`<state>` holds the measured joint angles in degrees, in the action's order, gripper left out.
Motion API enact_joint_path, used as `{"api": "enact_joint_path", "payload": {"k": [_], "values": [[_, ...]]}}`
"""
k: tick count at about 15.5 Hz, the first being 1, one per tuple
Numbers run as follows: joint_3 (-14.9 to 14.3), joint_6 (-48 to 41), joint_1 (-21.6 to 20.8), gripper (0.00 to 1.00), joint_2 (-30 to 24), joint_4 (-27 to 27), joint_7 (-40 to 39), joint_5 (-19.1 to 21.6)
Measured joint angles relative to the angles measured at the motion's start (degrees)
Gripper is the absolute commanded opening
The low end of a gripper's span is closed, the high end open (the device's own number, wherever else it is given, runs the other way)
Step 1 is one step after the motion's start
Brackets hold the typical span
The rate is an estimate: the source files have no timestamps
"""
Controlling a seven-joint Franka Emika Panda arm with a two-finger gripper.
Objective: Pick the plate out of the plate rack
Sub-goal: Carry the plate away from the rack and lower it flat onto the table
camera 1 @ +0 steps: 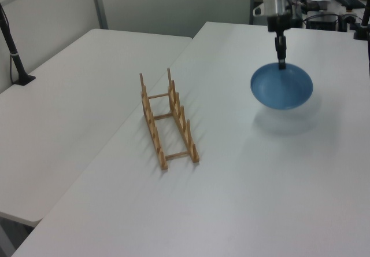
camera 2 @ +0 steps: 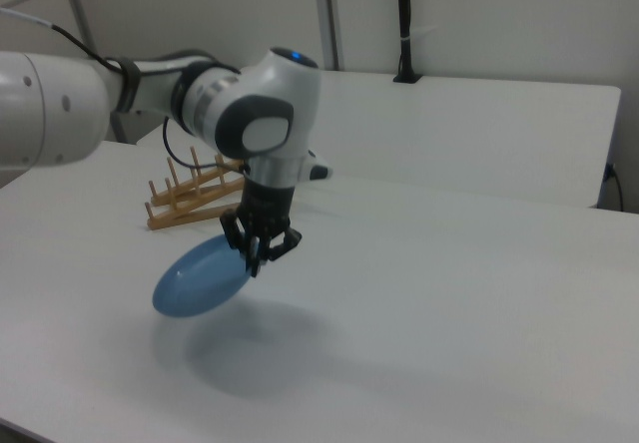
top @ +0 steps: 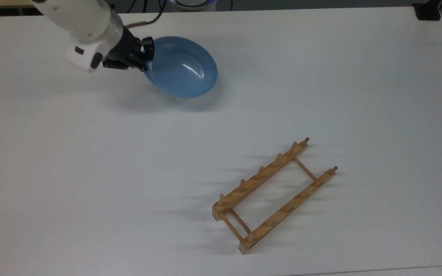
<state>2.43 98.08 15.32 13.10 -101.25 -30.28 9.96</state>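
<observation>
In the top view, going left to right, the black two-finger gripper (top: 141,57) comes first, its fingers closed onto the near rim of the round, glossy light-blue plate (top: 181,67), which it holds clear of the white bench (top: 90,161) with a soft shadow beneath. The plate hangs tilted, its hollow face turned up and toward the top view's right; being round it has no long axis, only the slope from the held rim down to the free edge. It looks stiff, smooth and probably slippery and breakable, so a pinch at one rim point leaves it apt to swing or slip; a firm hold across the raised rim seems the only purchase. Well apart, toward the top view's lower right, the small light-brown wooden plate rack (top: 274,195) lies with its rails running diagonally, pegs upright.
</observation>
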Motion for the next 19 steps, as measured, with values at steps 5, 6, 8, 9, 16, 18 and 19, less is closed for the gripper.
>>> {"api": "enact_joint_path", "payload": {"k": [5,6,8,9,16,18,19], "values": [[-0.07,5.66,0.48,0.0,2.46,-2.5,0.0,0.0],[-0.07,6.74,0.5,0.0,3.17,-2.68,0.0,0.0],[-0.08,8.12,0.5,0.03,4.42,-2.75,0.0,0.0],[-0.08,8.44,0.5,0.24,4.96,-2.76,0.0,0.0],[-0.09,8.58,0.82,1.0,5.87,-2.36,0.07,0.0],[-0.12,8.42,1.31,1.0,5.4,-1.31,0.94,0.03],[-0.12,7.92,1.45,1.0,5.01,-0.34,2.23,0.06]]}}
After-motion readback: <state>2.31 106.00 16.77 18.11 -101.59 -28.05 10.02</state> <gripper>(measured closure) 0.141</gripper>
